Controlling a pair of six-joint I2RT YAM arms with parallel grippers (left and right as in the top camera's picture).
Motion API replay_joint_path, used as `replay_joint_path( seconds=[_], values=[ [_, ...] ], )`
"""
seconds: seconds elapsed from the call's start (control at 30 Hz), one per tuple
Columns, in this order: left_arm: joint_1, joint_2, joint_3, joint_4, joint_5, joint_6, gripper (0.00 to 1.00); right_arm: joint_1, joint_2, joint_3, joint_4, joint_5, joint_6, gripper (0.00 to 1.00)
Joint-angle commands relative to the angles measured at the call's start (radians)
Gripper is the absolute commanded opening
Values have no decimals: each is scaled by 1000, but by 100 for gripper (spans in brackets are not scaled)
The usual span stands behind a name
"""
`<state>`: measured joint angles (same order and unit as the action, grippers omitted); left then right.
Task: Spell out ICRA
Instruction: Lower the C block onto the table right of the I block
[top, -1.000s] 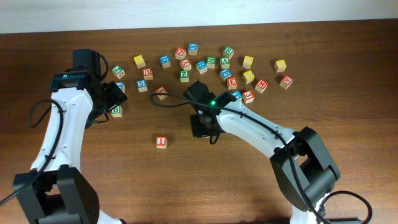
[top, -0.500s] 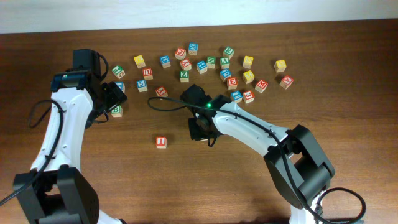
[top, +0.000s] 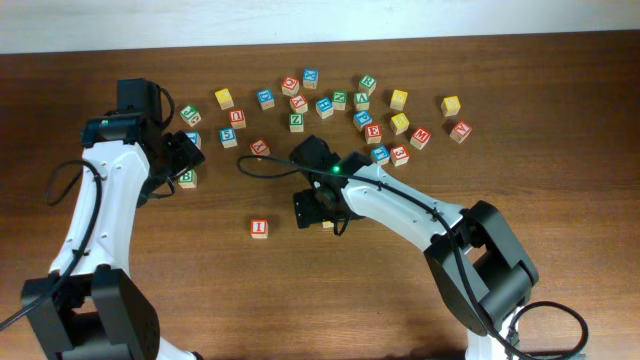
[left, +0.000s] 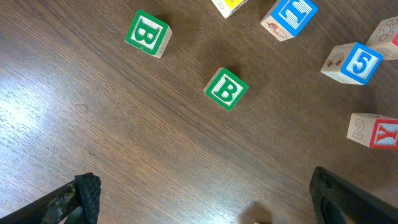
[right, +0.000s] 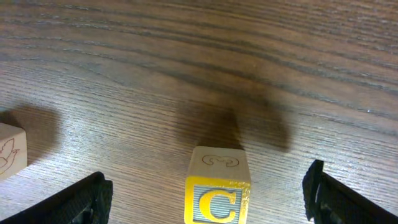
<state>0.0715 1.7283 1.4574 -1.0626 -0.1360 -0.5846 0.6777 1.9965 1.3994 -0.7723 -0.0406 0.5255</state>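
Item: C block (right: 218, 190), standing on the table (right: 186, 56) between my right gripper's (right: 208, 177) spread fingers, untouched, its lower edge cut off. I block (top: 259, 228) nearby. Left gripper (left: 204, 184) — spread wide, empty.

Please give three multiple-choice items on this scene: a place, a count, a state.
1. The yellow C block lies A) between the right gripper's fingers B) against the I block C) on another block
2. The left wrist view shows how many green B blocks? A) one B) two C) four
3. The right gripper is A) shut on it B) open C) hidden

1 A, seen from its own wrist view. 2 B, both lie plain on the wood. 3 B, the fingers stand clear of the block.
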Motion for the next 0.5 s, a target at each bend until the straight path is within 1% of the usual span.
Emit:
replay_joint_path(
  seconds=[0.0, 0.13, 0.47],
  values=[
    [2, 7, -3, -1, -11, -6, 99, 5, 8, -9, 4, 0, 6, 91],
    [2, 7, -3, -1, -11, -6, 99, 5, 8, -9, 2, -1, 6, 89],
    [2, 7, -3, -1, -11, -6, 99, 5, 8, -9, 0, -1, 6, 90]
  ],
)
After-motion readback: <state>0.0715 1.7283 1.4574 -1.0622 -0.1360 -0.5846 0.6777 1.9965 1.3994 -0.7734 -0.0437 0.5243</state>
